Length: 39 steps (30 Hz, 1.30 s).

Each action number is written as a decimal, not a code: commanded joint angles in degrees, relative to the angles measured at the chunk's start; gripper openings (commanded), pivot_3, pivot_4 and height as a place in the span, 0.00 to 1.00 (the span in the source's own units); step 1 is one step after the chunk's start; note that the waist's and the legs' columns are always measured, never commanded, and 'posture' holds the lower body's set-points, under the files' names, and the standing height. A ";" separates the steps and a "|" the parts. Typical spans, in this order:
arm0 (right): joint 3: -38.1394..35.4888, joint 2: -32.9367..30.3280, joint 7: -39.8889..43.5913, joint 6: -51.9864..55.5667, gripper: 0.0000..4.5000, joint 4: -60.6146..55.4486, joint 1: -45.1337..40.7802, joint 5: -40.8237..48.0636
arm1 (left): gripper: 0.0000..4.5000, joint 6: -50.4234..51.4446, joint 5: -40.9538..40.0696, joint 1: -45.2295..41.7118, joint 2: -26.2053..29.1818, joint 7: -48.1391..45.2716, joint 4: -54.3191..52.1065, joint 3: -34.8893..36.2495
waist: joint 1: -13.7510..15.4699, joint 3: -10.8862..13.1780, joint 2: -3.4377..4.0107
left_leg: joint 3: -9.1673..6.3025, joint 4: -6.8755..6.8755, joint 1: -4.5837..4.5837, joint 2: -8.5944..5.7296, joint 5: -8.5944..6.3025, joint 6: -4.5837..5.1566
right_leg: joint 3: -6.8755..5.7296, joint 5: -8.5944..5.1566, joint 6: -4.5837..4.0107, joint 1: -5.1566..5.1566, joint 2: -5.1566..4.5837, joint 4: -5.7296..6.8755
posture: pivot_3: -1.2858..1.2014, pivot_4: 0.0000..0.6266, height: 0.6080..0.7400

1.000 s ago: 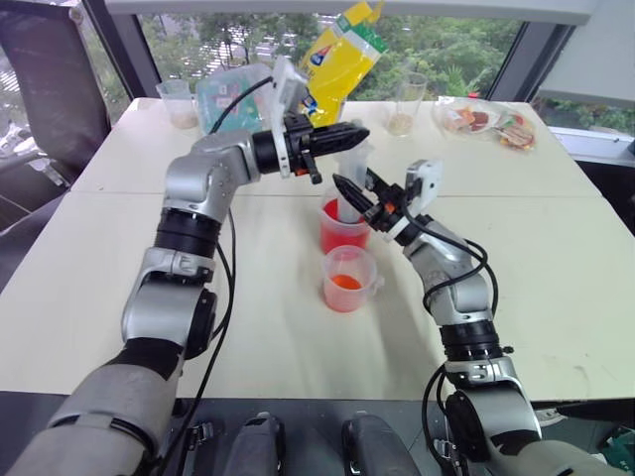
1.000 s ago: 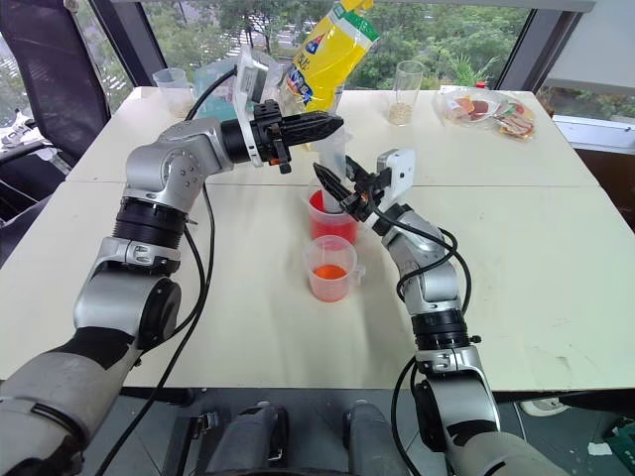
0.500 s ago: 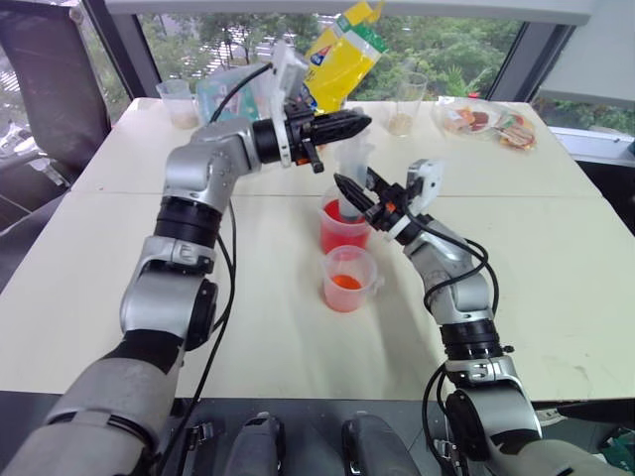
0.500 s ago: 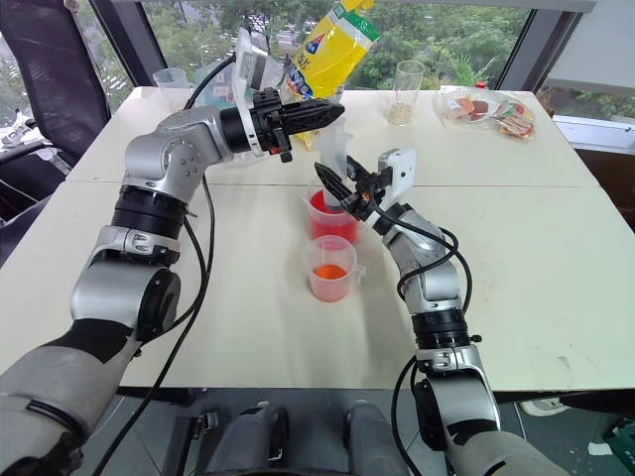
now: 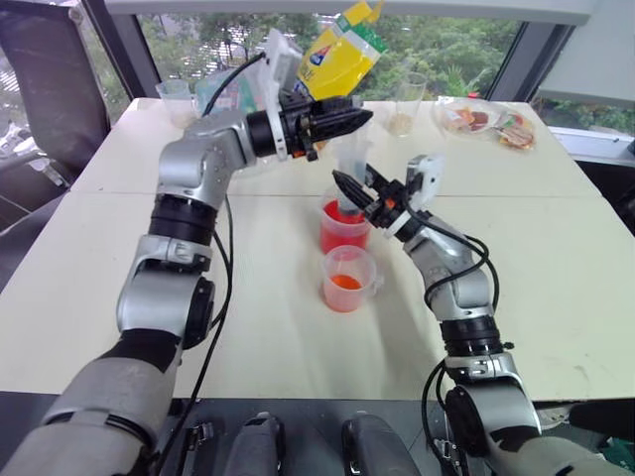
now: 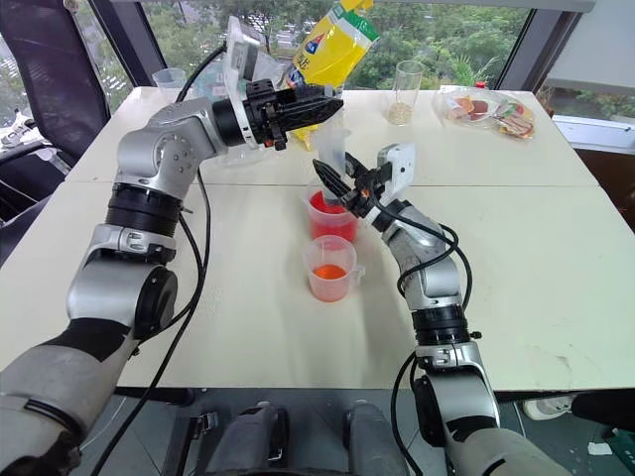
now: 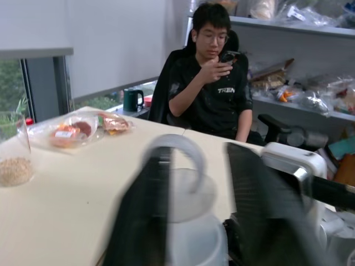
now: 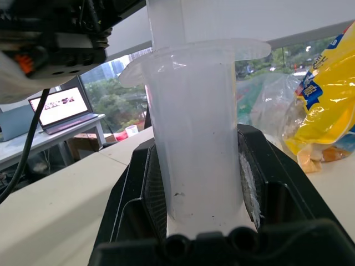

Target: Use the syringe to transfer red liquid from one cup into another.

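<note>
- The right gripper (image 6: 332, 179), near the centre of the frame, is closed on the barrel of the syringe (image 8: 194, 133) and holds it upright so its tip stays in the larger cup (image 6: 329, 217) of red liquid (image 5: 342, 236).
- The left gripper (image 5: 359, 117), just above, has its fingers (image 7: 145, 221) parted around the plunger top, probably to let it go after pulling it up.
- The smaller cup (image 6: 329, 270) waits just below the larger cup.
</note>
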 commanded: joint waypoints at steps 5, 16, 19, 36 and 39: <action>-0.04 -0.68 0.95 1.48 0.31 -1.78 -3.00 1.32 | 0.99 1.77 -1.38 3.73 2.79 0.71 -10.74 2.05 | -0.08 0.00 0.00 | 0.00 0.00 0.01 0.01 0.03 -0.06 | 0.01 0.00 0.00 0.00 0.00 0.02 | 0.52 0.24 1.00; -2.23 -2.80 0.51 4.79 0.31 -6.31 -6.80 4.31 | 0.99 9.29 -4.91 10.60 9.86 1.57 -20.63 4.63 | -0.24 0.00 0.00 | -0.02 0.00 0.01 0.01 -0.01 0.01 | 0.01 0.00 0.00 0.00 -0.03 0.05 | 0.52 0.24 1.00; -2.87 -4.40 0.26 9.13 0.31 -11.89 -7.13 7.34 | 0.99 9.75 -5.04 10.93 11.19 1.62 -21.01 4.72 | 0.00 0.00 0.01 | -0.02 0.00 0.00 0.01 -0.01 0.01 | 0.01 0.00 0.00 -0.01 -0.04 0.05 | 0.52 0.24 1.00; -1.97 -9.53 -4.53 23.02 0.31 -37.02 12.53 17.61 | 0.99 14.71 -9.78 10.06 12.33 0.40 -24.35 4.26 | -0.08 0.00 0.00 | -0.06 0.03 0.00 0.01 -0.08 0.15 | 0.02 0.00 0.00 0.04 0.00 0.03 | 0.52 0.24 1.00; -1.18 -9.58 -4.43 22.22 0.31 -37.09 13.88 16.76 | 0.99 14.68 -10.29 9.97 11.29 0.18 -24.39 3.54 | 0.15 0.00 0.00 | -0.07 0.04 0.03 0.01 -0.08 0.14 | 0.01 0.00 0.00 0.05 0.03 0.06 | 0.52 0.24 1.00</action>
